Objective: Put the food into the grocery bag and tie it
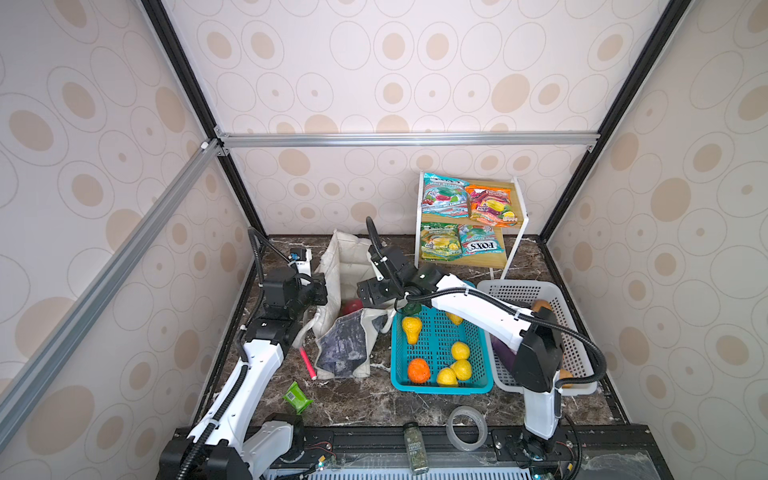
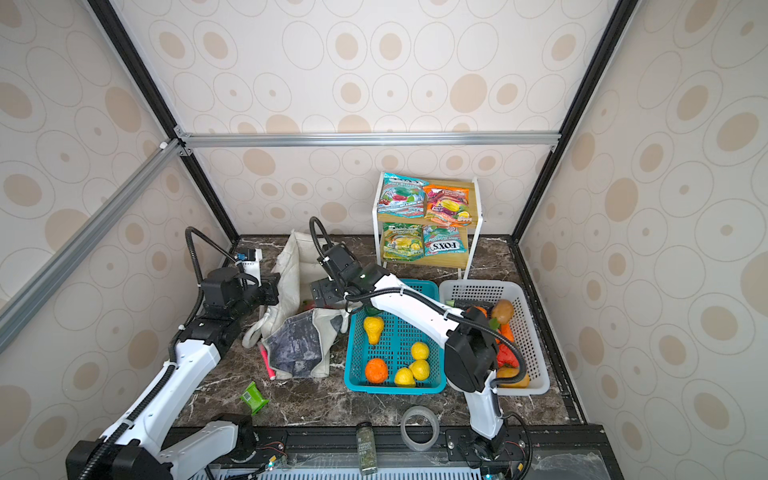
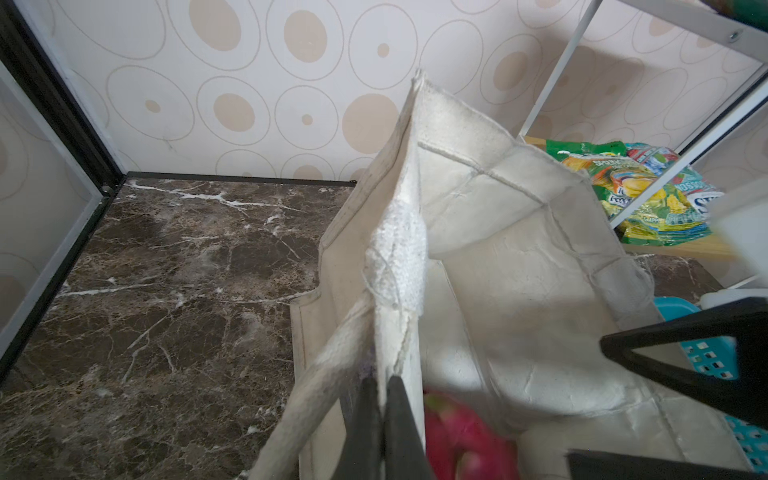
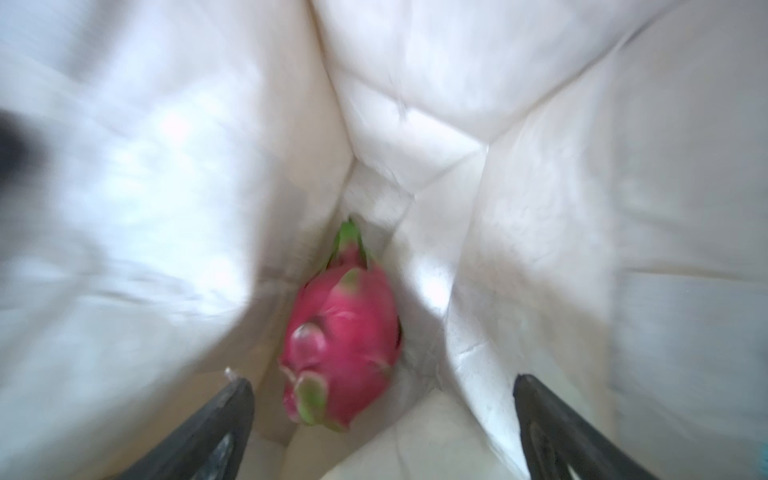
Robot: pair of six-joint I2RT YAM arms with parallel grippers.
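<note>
Both top views are taken up by a dark brown marbled tabletop [image 1: 374,407], closed in by walls [image 1: 374,62] papered in pale cream with beige ovals and by aluminium bars [image 1: 407,139]. At the near edge a small glass spice jar [image 1: 415,446] and a clear tape roll [image 1: 452,432] are laid; a crumpled green packet [image 1: 297,397] is seen a little further. Next, yellow and orange toy fruits [image 1: 460,351] are kept in a teal perforated basket [image 1: 440,388], beside a white basket [image 1: 519,291]. The soft grocery bag [image 1: 345,349] is stood open left of them. Its edge is pinched by the closed left gripper [image 3: 384,419]. The right gripper [image 4: 382,382] is spread wide inside the quilted lining and nothing is held by it; a pink dragon fruit [image 4: 345,336] is seen lying on the bag's bottom, untouched. Farthest, glossy candy packets [image 1: 482,245] are placed on a white-framed wooden shelf [image 1: 478,262]
</note>
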